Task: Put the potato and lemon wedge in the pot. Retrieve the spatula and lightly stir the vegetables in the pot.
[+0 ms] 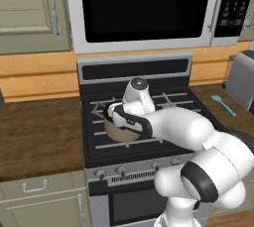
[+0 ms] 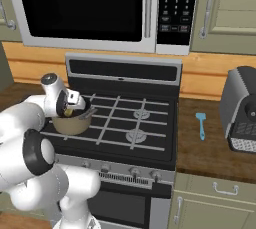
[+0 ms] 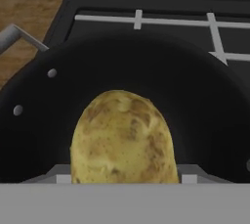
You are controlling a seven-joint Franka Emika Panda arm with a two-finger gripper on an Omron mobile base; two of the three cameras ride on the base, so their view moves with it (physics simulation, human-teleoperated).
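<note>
The tool (image 2: 71, 107) is held over the pot (image 1: 120, 131), which stands on the front left grate of the gas stove (image 2: 135, 123). In the hand view the potato (image 3: 122, 137) is seen clamped between the tool's fingers, directly above the pot's dark interior (image 3: 195, 120); a grey side handle (image 3: 19, 37) is seen at upper left. The spatula (image 2: 201, 125), light blue, lies flat on the wooden counter (image 2: 210, 148) right of the stove, near a grey coffee machine and well apart from the pot. A microwave (image 2: 100, 8) is mounted above; its keypad markings are too small to be read. No brand or label is legible.
</note>
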